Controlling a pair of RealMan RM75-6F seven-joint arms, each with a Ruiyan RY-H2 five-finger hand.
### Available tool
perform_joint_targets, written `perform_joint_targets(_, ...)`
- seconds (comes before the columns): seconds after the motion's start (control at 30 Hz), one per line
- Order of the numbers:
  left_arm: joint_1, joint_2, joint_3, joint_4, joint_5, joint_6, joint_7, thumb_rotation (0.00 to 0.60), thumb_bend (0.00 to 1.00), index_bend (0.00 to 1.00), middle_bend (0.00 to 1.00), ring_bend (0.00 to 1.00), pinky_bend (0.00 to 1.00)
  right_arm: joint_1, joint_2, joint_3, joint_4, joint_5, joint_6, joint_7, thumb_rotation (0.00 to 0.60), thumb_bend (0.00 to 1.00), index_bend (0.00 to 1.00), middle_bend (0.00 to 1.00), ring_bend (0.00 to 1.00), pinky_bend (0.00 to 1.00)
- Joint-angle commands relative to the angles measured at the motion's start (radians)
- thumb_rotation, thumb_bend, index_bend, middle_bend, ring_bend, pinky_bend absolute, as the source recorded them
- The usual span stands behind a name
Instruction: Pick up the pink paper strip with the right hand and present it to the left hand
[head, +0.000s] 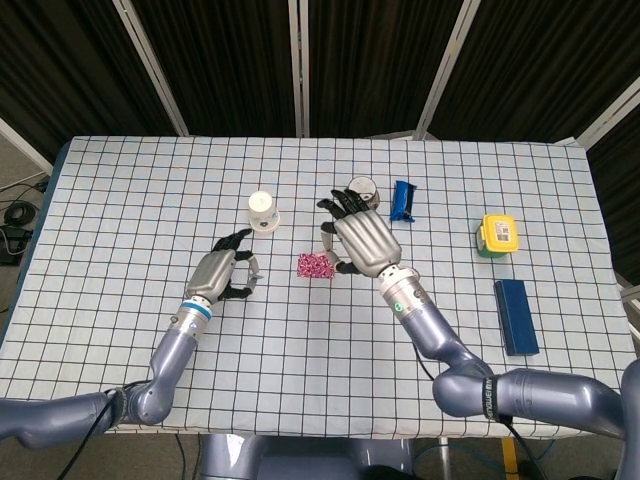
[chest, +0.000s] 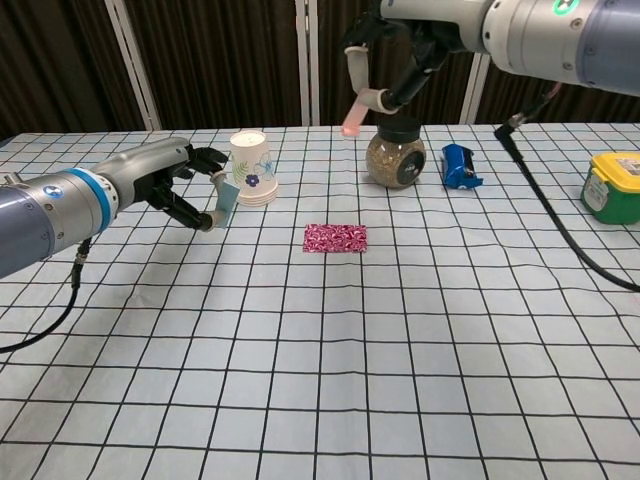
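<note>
Chest view, left hand (chest: 175, 185) pinching pink paper strip (chest: 226, 205) beside paper cup (chest: 251, 168) mid-counter, right hand (chest: 400, 60) raised above glass jar (chest: 393, 158), fingers apart, holding nothing

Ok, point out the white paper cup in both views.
Head view: the white paper cup stands left of centre, beyond the left hand.
Chest view: the cup stands upper left of centre, just right of the left hand.
Shared landmark: the magenta patterned card, lying right of the cup and nearer the camera.
</note>
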Motion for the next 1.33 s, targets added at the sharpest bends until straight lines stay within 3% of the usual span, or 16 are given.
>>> perform_joint_targets(0.03,0.012,0.013,0.009,0.005,0.015,0.002,-0.009,0.6,0.46,0.56,0.0,0.0,0.0,-0.027,0.021,-0.025,0.013,-0.017,-0.002,0.017,0.6,0.46,0.76,0.16,0.0,0.0)
perform_joint_targets(0.07,0.016,0.018,0.01,0.004,0.018,0.001,-0.013,0.6,0.37,0.46,0.0,0.0,0.0,-0.037,0.026,-0.033,0.017,-0.022,-0.004,0.025,0.6,0.46,0.75,0.16,0.0,0.0)
perform_joint_targets(0.1,0.02,0.024,0.012,0.003,0.022,-0.001,-0.019,0.6,0.22,0.3,0.0,0.0,0.0,-0.049,0.032,-0.043,0.021,-0.028,-0.005,0.035,0.6,0.45,0.7,0.15,0.0,0.0)
perform_joint_targets(0.13,0.024,0.03,0.012,0.001,0.027,-0.005,-0.028,0.6,0.13,0.19,0.0,0.0,0.0,-0.059,0.036,-0.051,0.024,-0.034,-0.005,0.044,0.6,0.4,0.63,0.14,0.0,0.0)
perform_joint_targets(0.17,0.029,0.04,0.014,-0.003,0.035,-0.014,-0.043,0.6,0.02,0.07,0.0,0.0,0.0,-0.073,0.042,-0.061,0.027,-0.046,-0.002,0.054,0.6,0.28,0.47,0.12,0.0,0.0)
perform_joint_targets(0.2,0.034,0.053,0.017,-0.009,0.048,-0.023,-0.057,0.6,0.0,0.01,0.0,0.0,0.0,-0.092,0.046,-0.076,0.033,-0.052,0.011,0.058,0.6,0.19,0.36,0.09,0.0,0.0)
perform_joint_targets(0.23,0.046,0.072,0.02,-0.013,0.073,-0.019,-0.077,0.6,0.0,0.0,0.0,0.0,0.0,-0.122,0.054,-0.098,0.033,-0.066,0.037,0.064,0.6,0.07,0.19,0.05,0.0,0.0)
perform_joint_targets(0.27,0.057,0.086,0.023,-0.018,0.097,-0.016,-0.103,0.6,0.0,0.0,0.0,0.0,0.0,-0.145,0.061,-0.111,0.034,-0.099,0.059,0.078,0.6,0.01,0.09,0.02,0.0,0.0)
perform_joint_targets(0.33,0.072,0.103,0.026,-0.021,0.128,-0.005,-0.129,0.6,0.0,0.0,0.0,0.0,0.0,-0.174,0.073,-0.127,0.04,-0.144,0.085,0.099,0.6,0.0,0.02,0.0,0.0,0.0)
perform_joint_targets(0.57,0.148,0.207,0.051,-0.054,0.241,0.094,-0.167,0.6,0.0,0.0,0.0,0.0,0.0,-0.302,0.181,-0.213,0.074,-0.369,0.209,0.167,0.6,0.0,0.01,0.0,0.0,0.0)
perform_joint_targets(0.77,0.241,0.362,0.095,-0.107,0.361,0.213,-0.179,0.6,0.0,0.0,0.0,0.0,0.0,-0.442,0.279,-0.275,0.089,-0.53,0.386,0.237,0.6,0.0,0.01,0.0,0.0,0.0)
perform_joint_targets(0.97,0.361,0.501,0.151,-0.17,0.437,0.351,-0.167,0.6,0.0,0.0,0.0,0.0,0.0,-0.58,0.333,-0.326,0.07,-0.595,0.526,0.241,0.6,0.0,0.01,0.0,0.0,0.0)
perform_joint_targets(1.33,0.522,0.591,0.274,-0.281,0.575,0.487,-0.195,0.6,0.0,0.0,0.0,0.0,0.0,-0.727,0.339,-0.364,0.021,-0.643,0.627,0.226,0.6,0.0,0.01,0.0,0.0,0.0)
